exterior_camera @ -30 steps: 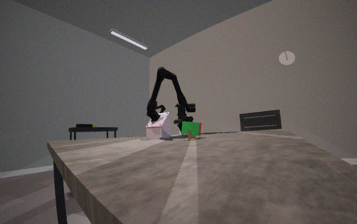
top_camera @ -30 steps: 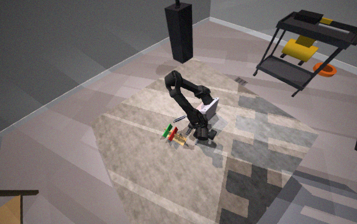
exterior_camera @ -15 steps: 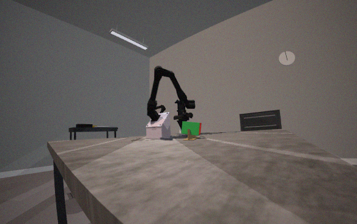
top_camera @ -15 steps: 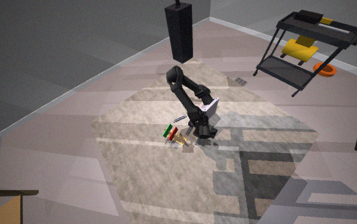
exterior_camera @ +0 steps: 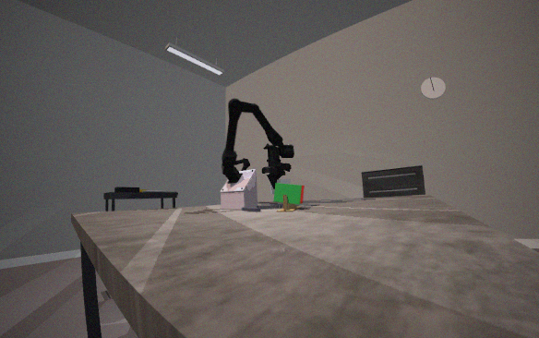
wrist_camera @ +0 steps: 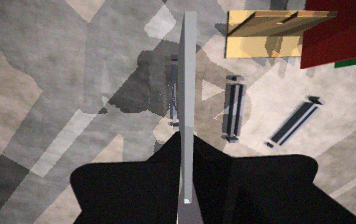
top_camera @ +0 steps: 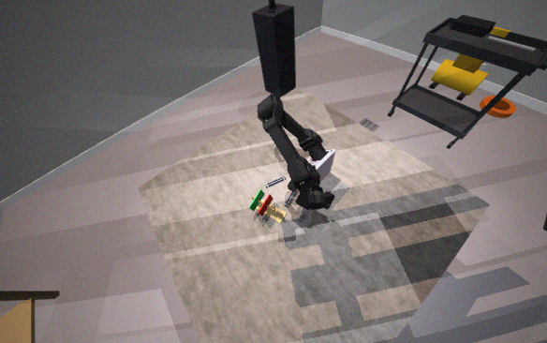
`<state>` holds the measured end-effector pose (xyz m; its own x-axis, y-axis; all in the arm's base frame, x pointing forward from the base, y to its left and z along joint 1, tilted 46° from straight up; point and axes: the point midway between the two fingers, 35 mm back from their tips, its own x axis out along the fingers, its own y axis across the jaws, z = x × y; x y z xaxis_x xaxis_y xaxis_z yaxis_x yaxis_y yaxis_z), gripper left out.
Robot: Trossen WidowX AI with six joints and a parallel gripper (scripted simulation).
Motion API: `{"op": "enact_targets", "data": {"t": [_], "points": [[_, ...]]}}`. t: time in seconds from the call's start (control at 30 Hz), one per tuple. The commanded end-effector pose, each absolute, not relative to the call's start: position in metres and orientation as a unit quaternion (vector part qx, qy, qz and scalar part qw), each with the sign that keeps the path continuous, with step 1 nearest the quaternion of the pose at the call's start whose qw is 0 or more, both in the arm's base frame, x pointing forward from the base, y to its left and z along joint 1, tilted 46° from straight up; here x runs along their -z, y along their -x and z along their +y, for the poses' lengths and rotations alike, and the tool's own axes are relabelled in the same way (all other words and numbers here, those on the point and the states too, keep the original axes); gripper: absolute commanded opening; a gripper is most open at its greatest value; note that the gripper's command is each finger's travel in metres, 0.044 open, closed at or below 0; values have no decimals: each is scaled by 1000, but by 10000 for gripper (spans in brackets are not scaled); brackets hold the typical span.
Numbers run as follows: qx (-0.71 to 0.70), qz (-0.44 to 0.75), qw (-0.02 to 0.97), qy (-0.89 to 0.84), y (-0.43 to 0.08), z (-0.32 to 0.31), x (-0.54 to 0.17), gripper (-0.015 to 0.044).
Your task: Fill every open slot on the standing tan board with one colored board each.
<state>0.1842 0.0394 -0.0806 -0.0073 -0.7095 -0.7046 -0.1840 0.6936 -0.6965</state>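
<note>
Gripping a grey board (wrist_camera: pixel 189 75) edge-on, the gripper (top_camera: pixel 310 205) (exterior_camera: pixel 275 184) (wrist_camera: pixel 182 135) has its fingers drawn nearly together, with only the board's thickness between them. The wrist view looks down past the black fingers; the board runs up the middle as a narrow pale strip, partly covering a slim dark holder (wrist_camera: pixel 174 92) below. Whether the board's lower edge is fully out of that holder cannot be told.

Two more holders lie to the right in this view: the near holder (top_camera: pixel 290 198) (wrist_camera: pixel 234 110), roughly parallel to the strip, and the far holder (top_camera: pixel 275 182) (wrist_camera: pixel 295 122), set at a slant.

Beyond them, toward the upper right, is the tan board (top_camera: pixel 277 214) (exterior_camera: pixel 285 203) (wrist_camera: pixel 270 22), standing on its flat foot. A red board (top_camera: pixel 265 204) (exterior_camera: pixel 303 194) (wrist_camera: pixel 327 37) and a green board (top_camera: pixel 257 200) (exterior_camera: pixel 287 193) (wrist_camera: pixel 346 63) stand upright across it, side by side with a gap between them. The grey board is apart from the tan board, not in a slot.

From outside, the black arm (exterior_camera: pixel 253 108) rises from a pale pink stand (top_camera: pixel 326 161) (exterior_camera: pixel 239 199), bends over and points its gripper down behind the green board. All of this is on a mottled table (top_camera: pixel 225 234) (exterior_camera: pixel 300 259) crossed by bands of light and shadow.
</note>
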Motion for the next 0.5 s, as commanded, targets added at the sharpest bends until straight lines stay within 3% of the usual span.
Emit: {"op": "enact_targets", "data": {"t": [0.0, 0.47], "points": [[211, 676, 625, 327, -185, 48, 73, 0], [211, 677, 625, 326, -185, 70, 51, 0]]}}
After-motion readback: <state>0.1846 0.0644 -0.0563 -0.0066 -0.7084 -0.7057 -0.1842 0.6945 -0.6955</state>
